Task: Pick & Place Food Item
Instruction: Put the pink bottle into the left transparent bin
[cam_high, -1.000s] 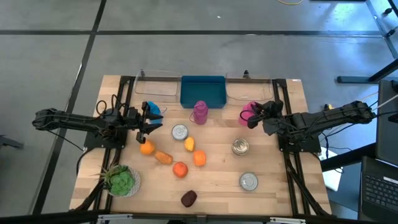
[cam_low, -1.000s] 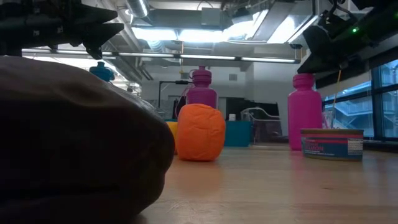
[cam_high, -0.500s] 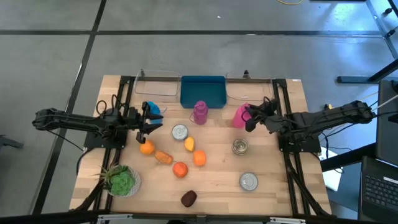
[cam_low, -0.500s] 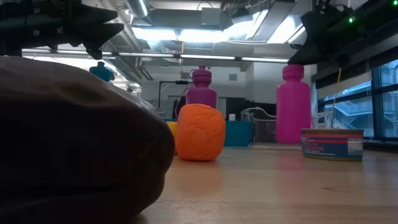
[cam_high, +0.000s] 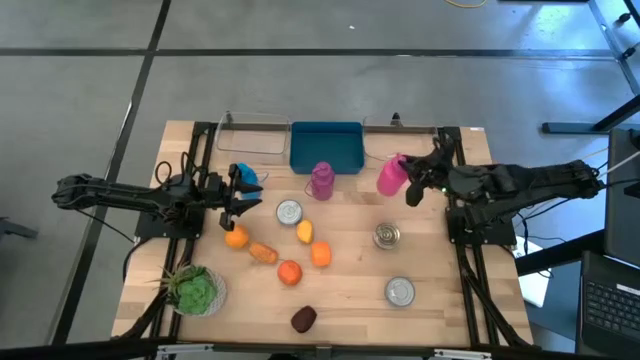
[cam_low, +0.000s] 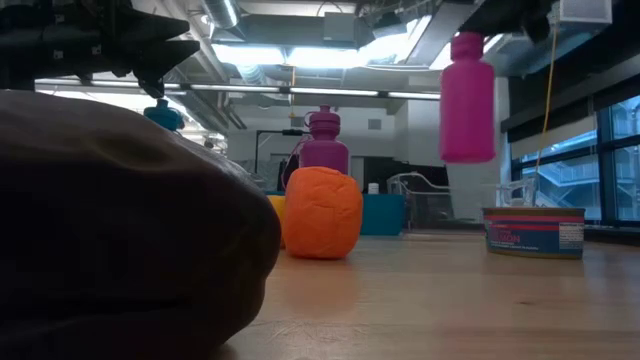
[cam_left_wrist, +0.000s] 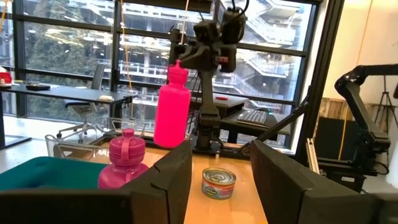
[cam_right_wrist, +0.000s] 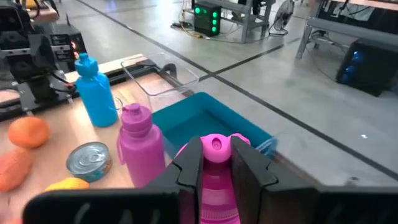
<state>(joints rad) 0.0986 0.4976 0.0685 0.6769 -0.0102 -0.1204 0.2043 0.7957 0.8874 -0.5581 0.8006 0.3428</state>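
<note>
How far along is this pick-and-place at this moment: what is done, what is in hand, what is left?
Done: the right gripper is shut on the neck of the pink bottle, which hangs clear of the table. In hand: carrying it near the teal bin. Left: setting it down; nothing shows inside the bin yet. The fruits, cans and purple bottle sit untouched. The left gripper waits by the blue bottle.

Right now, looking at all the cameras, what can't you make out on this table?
- Low view: the dark brown food item fills the near left, hiding the table behind it.
- Low view: right end effector cut off by the top edge above the lifted pink bottle.
- High view: can labels too small to read.
</note>
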